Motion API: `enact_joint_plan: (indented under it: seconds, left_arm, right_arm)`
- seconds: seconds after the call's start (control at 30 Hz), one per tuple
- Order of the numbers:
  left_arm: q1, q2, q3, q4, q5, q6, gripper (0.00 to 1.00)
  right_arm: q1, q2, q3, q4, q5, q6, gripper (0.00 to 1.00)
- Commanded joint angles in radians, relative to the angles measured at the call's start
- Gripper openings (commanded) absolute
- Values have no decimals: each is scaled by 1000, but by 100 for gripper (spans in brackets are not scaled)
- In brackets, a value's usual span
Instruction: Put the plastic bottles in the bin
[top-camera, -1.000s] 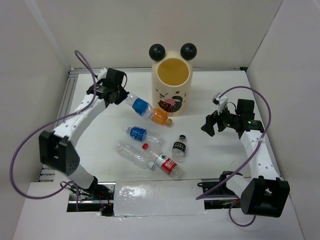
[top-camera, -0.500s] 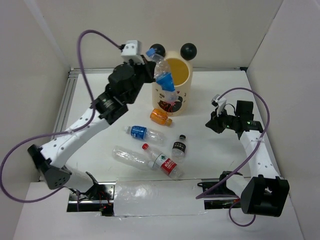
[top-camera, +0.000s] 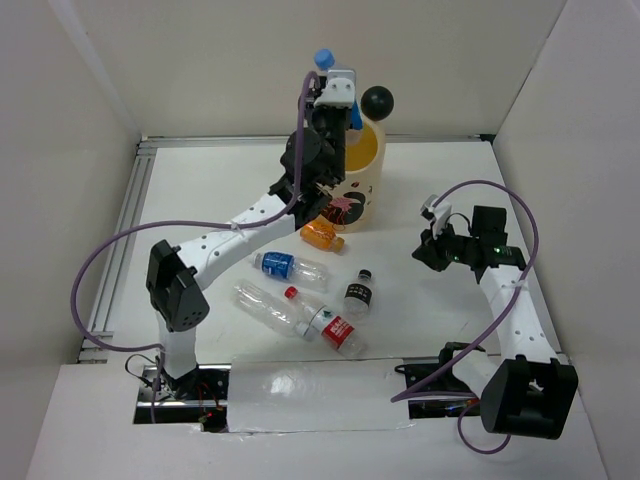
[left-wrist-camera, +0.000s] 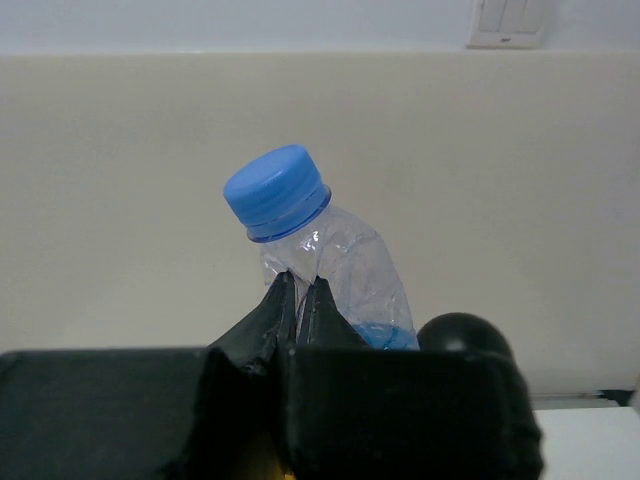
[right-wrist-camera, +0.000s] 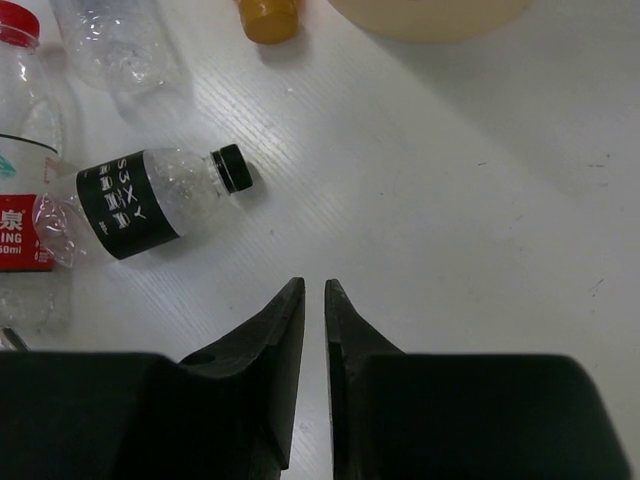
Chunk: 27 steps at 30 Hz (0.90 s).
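My left gripper (top-camera: 333, 92) is raised over the cream bin (top-camera: 362, 190) and shut on a clear plastic bottle (left-wrist-camera: 345, 265) with a blue cap (top-camera: 324, 58), cap up. One black ear (top-camera: 377, 100) shows; the arm hides the other. On the table lie an orange bottle (top-camera: 320, 236), a blue-labelled one (top-camera: 285, 266), an unlabelled clear one (top-camera: 262, 305), a red-labelled one (top-camera: 332, 327) and a black-labelled one (top-camera: 359, 294). My right gripper (top-camera: 430, 246) hovers right of them, shut to a thin slit on nothing (right-wrist-camera: 313, 288).
White walls enclose the table on three sides. A rail (top-camera: 115, 250) runs along the left edge. A clear plastic sheet (top-camera: 300, 395) covers the near edge between the arm bases. The purple cables (top-camera: 90, 290) loop beside each arm.
My left arm has lifted the blue-capped bottle up over the bin. My right gripper has gone from wide open to nearly shut, staying in place.
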Motion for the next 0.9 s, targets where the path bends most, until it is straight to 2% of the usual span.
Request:
enact_joint_plan:
  seconds: [0.0, 0.1, 0.17, 0.2, 0.23, 0.27, 0.33, 0.37, 0.4, 0.43, 0.5, 0.57, 0.6, 0.73, 0.83, 0.87]
  left_arm:
    - [-4, 10, -37, 175, -47, 123, 0]
    - [-4, 1, -88, 171, -47, 102, 0]
    - [-14, 1, -112, 171, -47, 93, 0]
    - [-14, 13, -112, 171, -47, 93, 0]
    - [-14, 13, -112, 159, -47, 76, 4]
    - [-14, 25, -112, 159, -47, 67, 25]
    - [-14, 36, -97, 131, -47, 45, 59]
    - [-14, 36, -83, 116, -47, 45, 73]
    - [-14, 45, -83, 105, -47, 36, 93]
    - [-14, 45, -71, 93, -47, 36, 98]
    - [-23, 45, -58, 77, -38, 27, 100]
    - [-33, 18, -45, 53, -47, 18, 100]
    - [-53, 7, -31, 33, -58, 18, 100]
    - [-124, -116, -31, -82, -140, 3, 100]
    - [-133, -306, -126, -470, -209, -300, 100]
    - [-115, -359, -153, -791, -199, -592, 100]
  right_arm:
    - [-11, -31, -4, -19, 12, -16, 22]
    - [-11, -31, -4, -20, 3, -26, 29]
    - [-11, -31, 5, -30, -20, -55, 39]
    - [-11, -31, 5, -61, -40, -113, 57]
    - [-11, -31, 16, -84, -88, -165, 67]
    - [-11, -31, 16, -110, -118, -221, 75]
    - [-11, -31, 16, -179, -167, -391, 88]
    - [-11, -31, 16, -194, -201, -448, 89]
    - [-11, -31, 4, -241, -218, -520, 91]
    - [-11, -31, -8, -257, -230, -655, 92]
    - [-11, -22, -8, -280, -245, -764, 94]
    - [0, 5, -8, -349, -273, -972, 95]
    - [20, 31, -8, -416, -273, -1155, 95]
    - [87, 117, 4, -555, -272, -1594, 96]
    - [228, 156, 28, -509, -215, -1636, 96]
    - [266, 168, 28, -456, -195, -1636, 96]
